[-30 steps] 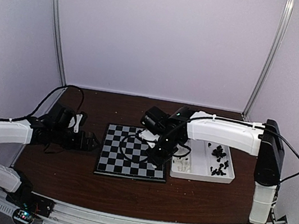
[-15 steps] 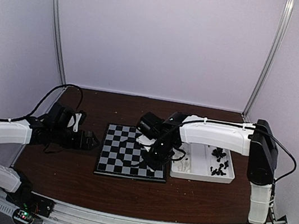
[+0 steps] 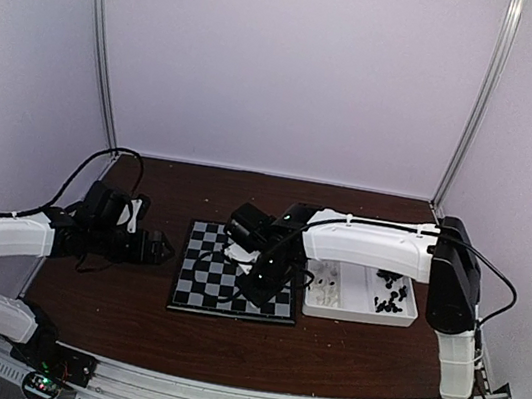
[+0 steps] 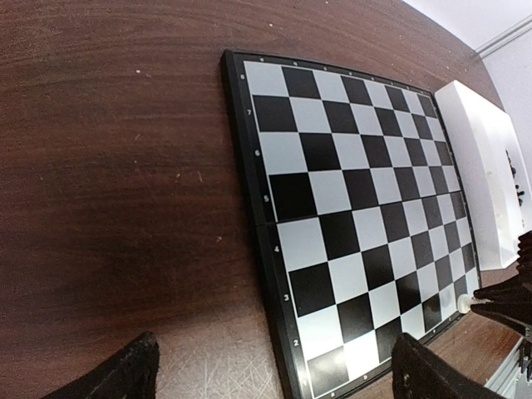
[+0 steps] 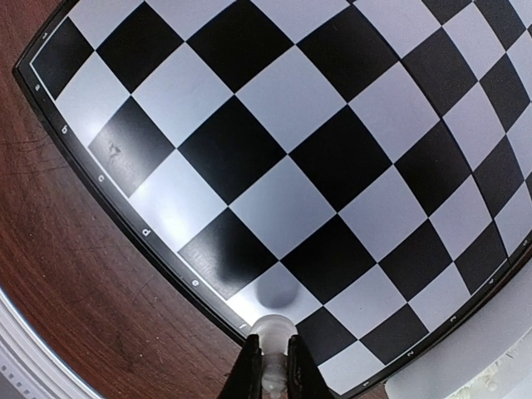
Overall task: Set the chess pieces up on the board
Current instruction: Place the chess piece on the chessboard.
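The board (image 3: 219, 271) of black and pale checks lies mid-table with no pieces standing on it; it fills the right wrist view (image 5: 283, 158) and shows in the left wrist view (image 4: 357, 216). My right gripper (image 3: 257, 289) hangs over the board's near right part, shut on a white chess piece (image 5: 272, 353), held just above a pale square by the near rim. That piece shows tiny in the left wrist view (image 4: 462, 304). My left gripper (image 3: 152, 247) is open and empty, left of the board over bare table. Black pieces (image 3: 391, 290) and white pieces (image 3: 325, 292) lie in the tray.
A white two-compartment tray (image 3: 408, 311) sits right of the board, its edge in the left wrist view (image 4: 486, 158). Dark brown table (image 3: 223, 340) spreads around. Cables trail from both arms. White walls and metal posts enclose the back.
My right gripper has moved left from the tray's edge to over the board's near right part, carrying the white piece. The left arm has barely moved.
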Robot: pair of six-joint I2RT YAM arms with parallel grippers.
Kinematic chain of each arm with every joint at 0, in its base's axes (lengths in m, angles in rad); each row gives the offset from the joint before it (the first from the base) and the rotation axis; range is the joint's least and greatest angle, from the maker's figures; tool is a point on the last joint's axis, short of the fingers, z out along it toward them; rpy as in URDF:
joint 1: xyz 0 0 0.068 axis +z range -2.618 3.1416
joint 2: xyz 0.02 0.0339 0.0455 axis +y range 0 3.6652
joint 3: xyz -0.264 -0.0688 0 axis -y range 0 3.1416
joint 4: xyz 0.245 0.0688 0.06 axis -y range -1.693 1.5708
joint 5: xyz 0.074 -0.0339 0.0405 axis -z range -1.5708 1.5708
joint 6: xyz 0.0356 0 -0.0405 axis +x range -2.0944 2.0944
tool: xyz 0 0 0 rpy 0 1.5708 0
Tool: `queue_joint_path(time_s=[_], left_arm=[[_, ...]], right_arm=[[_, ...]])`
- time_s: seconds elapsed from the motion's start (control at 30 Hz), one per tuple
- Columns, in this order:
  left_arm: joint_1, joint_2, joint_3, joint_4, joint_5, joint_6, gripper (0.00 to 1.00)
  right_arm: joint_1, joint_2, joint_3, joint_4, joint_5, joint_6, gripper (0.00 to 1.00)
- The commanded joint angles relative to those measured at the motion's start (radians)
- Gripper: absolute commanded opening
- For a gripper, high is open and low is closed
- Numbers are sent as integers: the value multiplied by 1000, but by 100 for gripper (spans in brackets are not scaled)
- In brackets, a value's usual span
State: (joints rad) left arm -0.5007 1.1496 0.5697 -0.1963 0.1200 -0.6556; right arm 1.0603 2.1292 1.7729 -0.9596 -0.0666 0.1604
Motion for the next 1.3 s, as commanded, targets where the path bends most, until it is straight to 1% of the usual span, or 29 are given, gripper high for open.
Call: queue_joint_path(time_s=[0.0, 0.23, 0.7, 0.87, 0.97, 1.03, 1.1, 1.2, 1.27], left_arm=[[11, -22, -6, 7, -17, -6, 98], [13, -20, -11, 12, -13, -8, 98], [14, -11, -14, 18, -5, -7, 98], [14, -10, -11, 20, 0, -9, 98], [14, -8, -11, 19, 3, -9, 98], [14, -9, -9, 19, 3, -9, 98], [14, -14, -6, 14, 3, -9, 98], [14, -22, -2, 11, 0, -5, 98], [14, -21, 3, 10, 0, -2, 98]], right_arm=[[10, 24, 38, -6, 17, 5, 11], [15, 46, 56, -9, 25, 4, 11], [15, 56, 36, 1, 17, 13, 12], [15, 42, 31, -3, 19, 10, 23], [15, 34, 29, -7, 26, 10, 34], [15, 15, 30, -9, 47, 15, 35], [15, -22, 28, -5, 61, 13, 39], [12, -84, 48, -8, 95, 0, 55], [-1, -118, 51, -10, 104, -4, 59]])
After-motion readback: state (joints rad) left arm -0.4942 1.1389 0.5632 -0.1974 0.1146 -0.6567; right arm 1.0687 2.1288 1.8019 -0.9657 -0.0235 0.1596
